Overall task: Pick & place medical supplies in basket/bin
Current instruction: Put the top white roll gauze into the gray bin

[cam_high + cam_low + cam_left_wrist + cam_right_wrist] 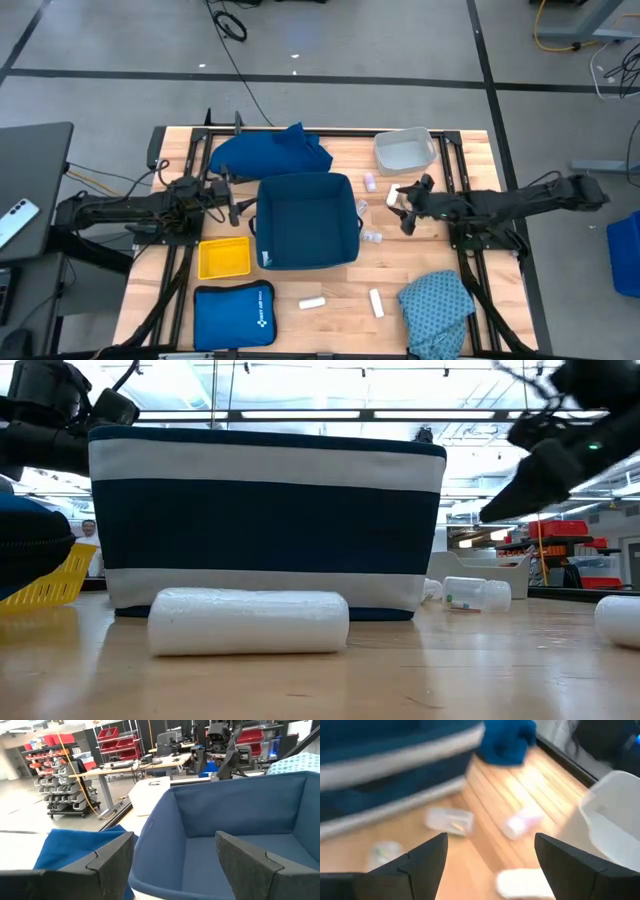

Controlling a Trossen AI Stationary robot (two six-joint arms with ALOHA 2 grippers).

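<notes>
High view: right gripper (404, 207), fingers apart, hovers over a white roll (397, 197) right of the basket (306, 221). Left gripper (231, 198), fingers apart, waits left of it.

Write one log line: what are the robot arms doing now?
right gripper: open, above vials beside basket | left gripper: open, waiting at basket's other side | basket: empty

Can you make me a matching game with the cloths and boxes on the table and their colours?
Things:
1. small tray
2. speckled cloth
3. plastic bin
4. zip pouch

Colours:
a. bright blue with a white logo
b. yellow
c. clear whitish
d. teal

Pairs: 1-b, 2-d, 3-c, 4-a
</notes>
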